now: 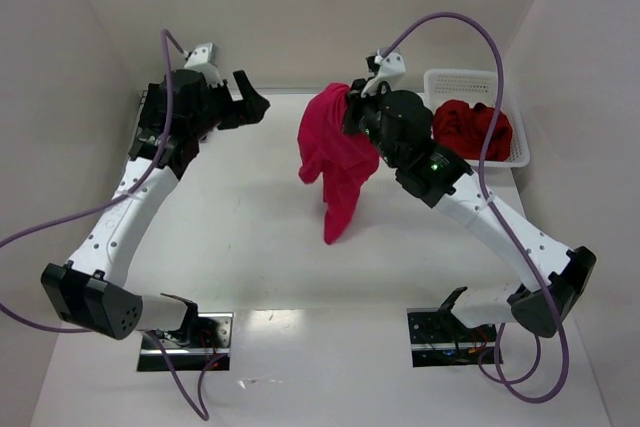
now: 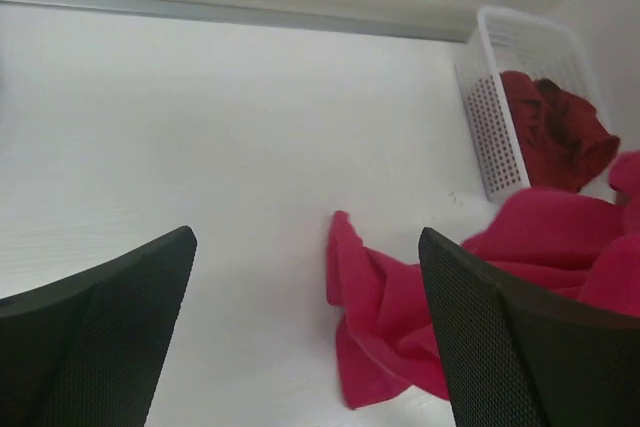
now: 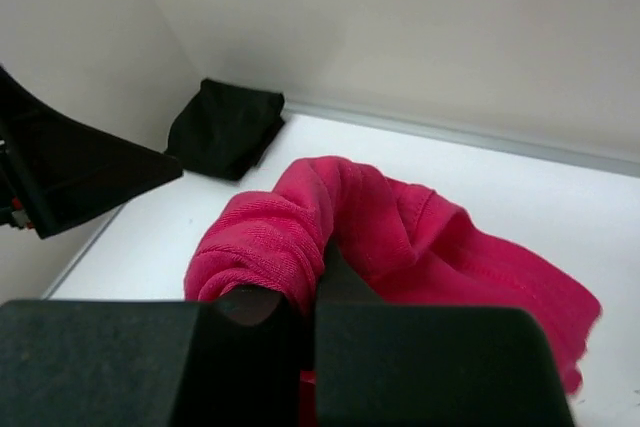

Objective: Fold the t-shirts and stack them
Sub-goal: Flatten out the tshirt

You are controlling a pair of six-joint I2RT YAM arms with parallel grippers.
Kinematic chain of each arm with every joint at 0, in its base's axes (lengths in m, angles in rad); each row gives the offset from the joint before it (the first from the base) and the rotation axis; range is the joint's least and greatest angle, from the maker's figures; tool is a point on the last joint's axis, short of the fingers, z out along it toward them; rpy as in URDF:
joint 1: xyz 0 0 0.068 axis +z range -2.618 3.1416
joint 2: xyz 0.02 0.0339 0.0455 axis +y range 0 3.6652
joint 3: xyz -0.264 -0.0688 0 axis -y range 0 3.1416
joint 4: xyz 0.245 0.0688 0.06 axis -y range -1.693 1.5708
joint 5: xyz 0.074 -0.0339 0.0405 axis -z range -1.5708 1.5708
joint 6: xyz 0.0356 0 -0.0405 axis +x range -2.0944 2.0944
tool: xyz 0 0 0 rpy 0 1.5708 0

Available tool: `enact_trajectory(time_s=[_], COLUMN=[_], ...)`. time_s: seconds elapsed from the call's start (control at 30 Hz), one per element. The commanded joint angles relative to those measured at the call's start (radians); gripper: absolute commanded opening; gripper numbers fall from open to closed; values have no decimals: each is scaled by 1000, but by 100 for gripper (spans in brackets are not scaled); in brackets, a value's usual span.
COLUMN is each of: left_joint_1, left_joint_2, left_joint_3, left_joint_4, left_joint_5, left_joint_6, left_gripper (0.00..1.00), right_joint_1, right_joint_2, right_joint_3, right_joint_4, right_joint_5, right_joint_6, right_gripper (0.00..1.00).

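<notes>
Right gripper point(image 3: 308, 312) clamps a bunched fold of the soft, finely ribbed crimson-pink t-shirt point(image 3: 400, 237) — limp, tapering cloth — while the left gripper point(image 2: 307, 235) gapes empty.

Left arm point(image 1: 130, 207), right arm point(image 1: 490, 219): white shells, black joints, black wrists. Purple cable point(image 1: 450, 15) loops off each. Small green light point(image 1: 434, 161) on right one. Black fingers point(image 2: 110, 337), dimpled pads point(image 2: 500, 347). White camera mount point(image 1: 200, 55) at wrists. Shiny base plates point(image 1: 215, 332).

White table point(image 1: 250, 247): lattice basket point(image 1: 465, 79) (far right corner), black t-shirt point(image 3: 225, 127).
</notes>
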Motion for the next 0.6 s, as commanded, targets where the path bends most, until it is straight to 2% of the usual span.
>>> enact_trajectory(time_s=[0.0, 0.1, 0.2, 0.33, 0.43, 0.53, 0.57], left_joint_1=[3, 12, 12, 12, 12, 12, 12], left_joint_2=[-45, -55, -55, -55, -55, -46, -46], left_joint_3=[-141, -243, -323, -369, -389, -401, -401], left_joint_4=[125, 211, 235, 290, 300, 309, 333], left_joint_5=[175, 327, 388, 619, 704, 744, 744], left_joint_6=[135, 160, 161, 212, 267, 313, 313], left_gripper=[100, 100, 100, 100, 100, 100, 100], right_joint_1=[5, 5, 5, 5, 5, 5, 5], right_joint_2=[-4, 5, 25, 68, 111, 133, 133], right_joint_3=[49, 94, 208, 348, 422, 473, 473], right_joint_4=[-51, -91, -126, -164, -190, -226, -226], right_joint_5=[-59, -50, -28, 91, 223, 182, 123], right_joint_6=[18, 18, 18, 9, -10, -19, -2], right_gripper=[0, 0, 0, 0, 0, 0, 0])
